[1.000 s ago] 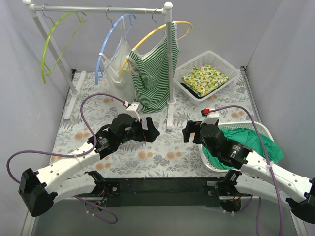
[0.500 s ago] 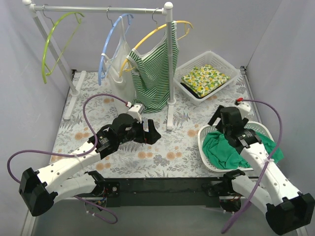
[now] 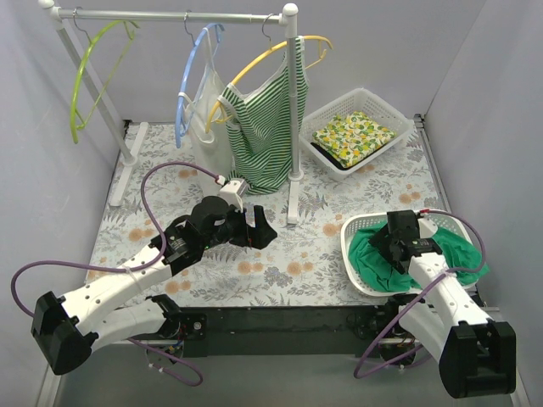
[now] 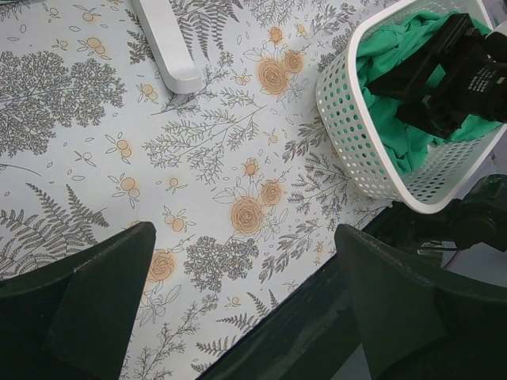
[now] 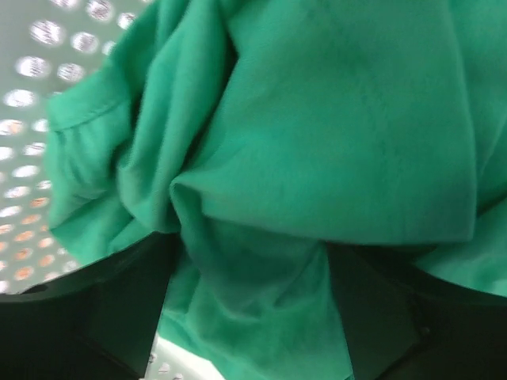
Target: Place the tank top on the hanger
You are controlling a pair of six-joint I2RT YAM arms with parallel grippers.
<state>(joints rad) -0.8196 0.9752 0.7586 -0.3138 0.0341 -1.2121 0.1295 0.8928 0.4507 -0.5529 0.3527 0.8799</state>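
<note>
The emerald-green tank top [image 3: 370, 259] lies crumpled in an oblong white perforated basket [image 3: 344, 246] at the front right, with part of it draped over the right rim. My right gripper [image 3: 386, 248] is down in the basket. In the right wrist view its open fingers [image 5: 119, 305] press into the green fabric [image 5: 317, 142], and a fold lies between them. The lime hanger [image 3: 83, 78] hangs bare at the left end of the rack. My left gripper [image 3: 260, 229] is open and empty above the table's middle [image 4: 245, 317]. The left wrist view also shows the basket [image 4: 348, 134].
A white rail rack [image 3: 170, 14] stands at the back. It holds a light-blue hanger [image 3: 188, 76] with a white top and a yellow hanger [image 3: 263, 58] with a striped top. The rack's right post [image 3: 293, 170] stands mid-table. A white basket [image 3: 361, 127] with lemon-print cloth is at the back right.
My right arm swung right from beside the basket, turned over it and dropped its gripper into the green tank top. My left arm has barely moved.
</note>
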